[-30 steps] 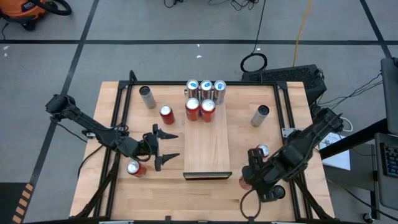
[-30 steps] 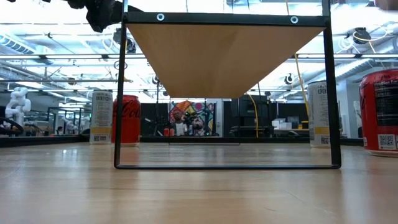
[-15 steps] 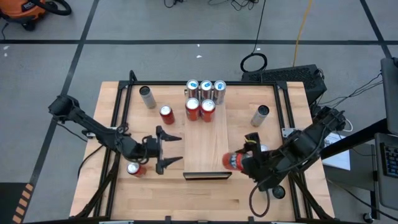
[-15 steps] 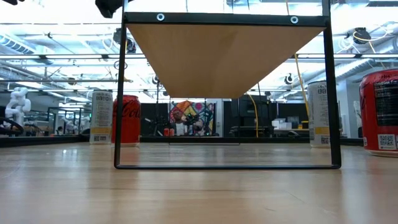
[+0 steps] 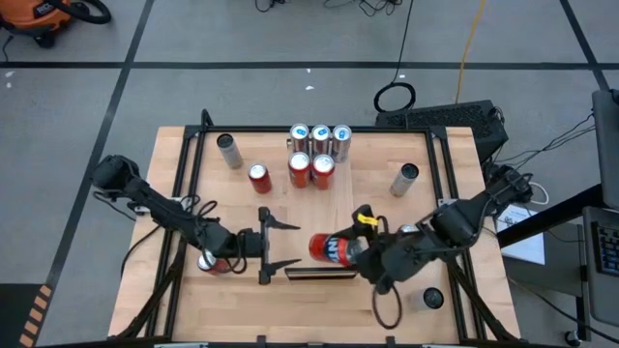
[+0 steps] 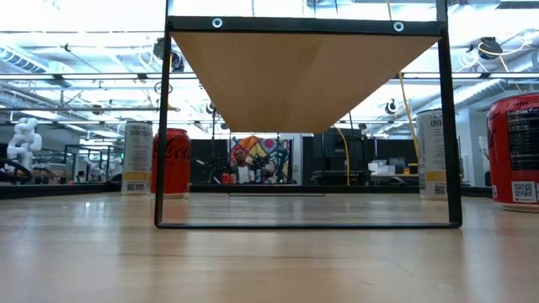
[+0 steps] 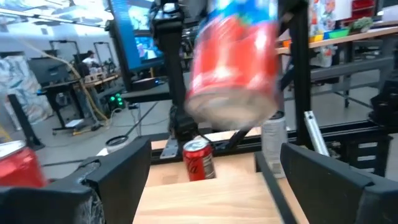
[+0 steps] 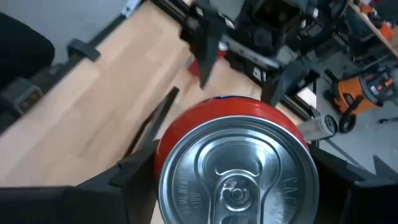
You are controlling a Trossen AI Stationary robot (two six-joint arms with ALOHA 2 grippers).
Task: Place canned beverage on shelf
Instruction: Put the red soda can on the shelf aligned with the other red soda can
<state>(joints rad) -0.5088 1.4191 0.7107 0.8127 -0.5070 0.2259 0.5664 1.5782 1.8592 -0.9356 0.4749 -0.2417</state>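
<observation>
Holding can: red can (image 5: 329, 249) is gripped sideways by right gripper (image 5: 356, 253), above the near end of the shelf (image 5: 322, 217), by its dark edge; whether can touches the panel can't be told.
Can, right wrist view: silver top w/ pull tab (image 8: 235, 176) faces the cam, red body is clamped between the two dark fingers (image 8: 134, 167).
Right jaws: part-open, closed on the can's sides.
Shelf: pale wood panel in mid-table, running front to back; in low view its underside (image 6: 305, 71) is seen up on a thin black frame.
On shelf, far end: 3 silver cans (image 5: 320, 138) in a row, 2 red cans (image 5: 311, 169) just in front, touching or nearly so.
Left gripper: (image 5: 265, 246) just left of shelf's near end, pointing at the held can; jaws wide apart, nothing held.
Left wrist view: held can (image 7: 233, 62) is seen blurred ahead, between the open fingers (image 7: 118, 177).
Table (image 5: 387, 304) cans: red one (image 5: 209, 261) under the left arm, red one (image 5: 258, 178) and silver one (image 5: 228, 151) far left, silver one (image 5: 406, 179) right of shelf.
</observation>
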